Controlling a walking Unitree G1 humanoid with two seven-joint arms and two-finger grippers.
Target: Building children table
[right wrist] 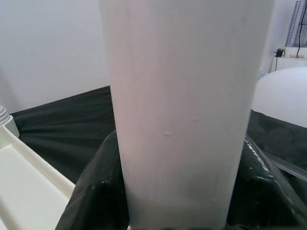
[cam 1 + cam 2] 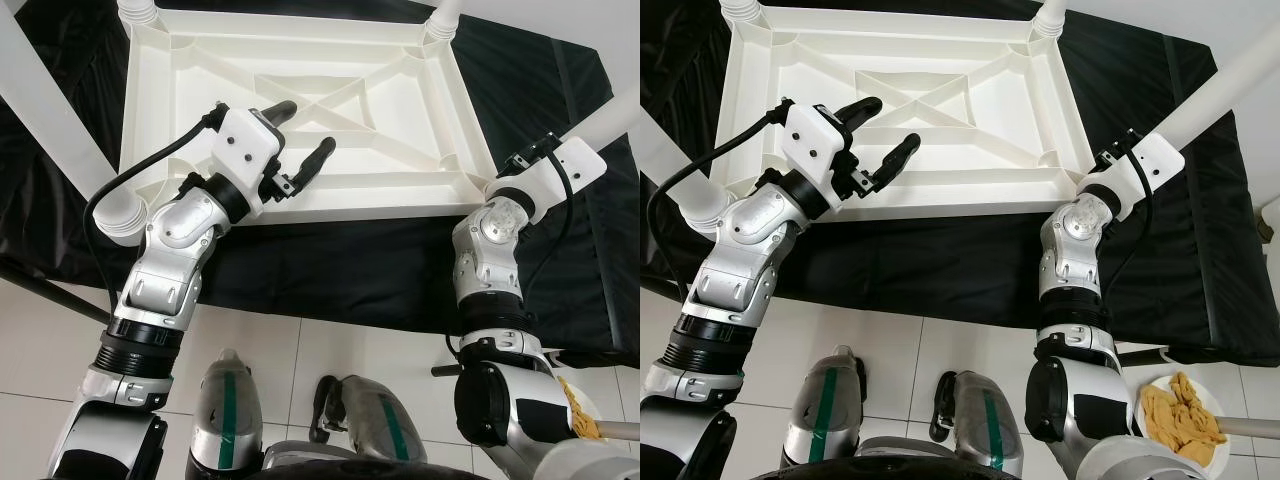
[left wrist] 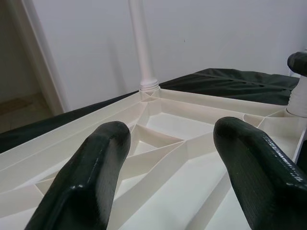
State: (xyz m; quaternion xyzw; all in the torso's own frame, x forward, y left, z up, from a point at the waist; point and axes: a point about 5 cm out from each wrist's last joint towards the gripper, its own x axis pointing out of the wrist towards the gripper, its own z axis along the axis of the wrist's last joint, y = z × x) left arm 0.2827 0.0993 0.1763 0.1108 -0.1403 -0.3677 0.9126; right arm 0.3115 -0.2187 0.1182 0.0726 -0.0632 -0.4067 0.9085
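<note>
A black cloth (image 2: 350, 270) is spread over a work table, and on it lies the white plastic table top (image 2: 300, 110) upside down, its ribbed underside facing up. White legs stand in three of its corner sockets; a loose fourth leg (image 2: 1215, 90) at the top's near right corner is gripped by the right gripper (image 1: 180, 191), whose black fingers press against both sides of the tube. The left gripper (image 2: 300, 145) hovers over the near edge of the top, fingers spread wide with nothing between them. Beyond the cloth, near the robot's right side, a plate (image 2: 1150, 425) of yellowish pieces sits on the floor.
</note>
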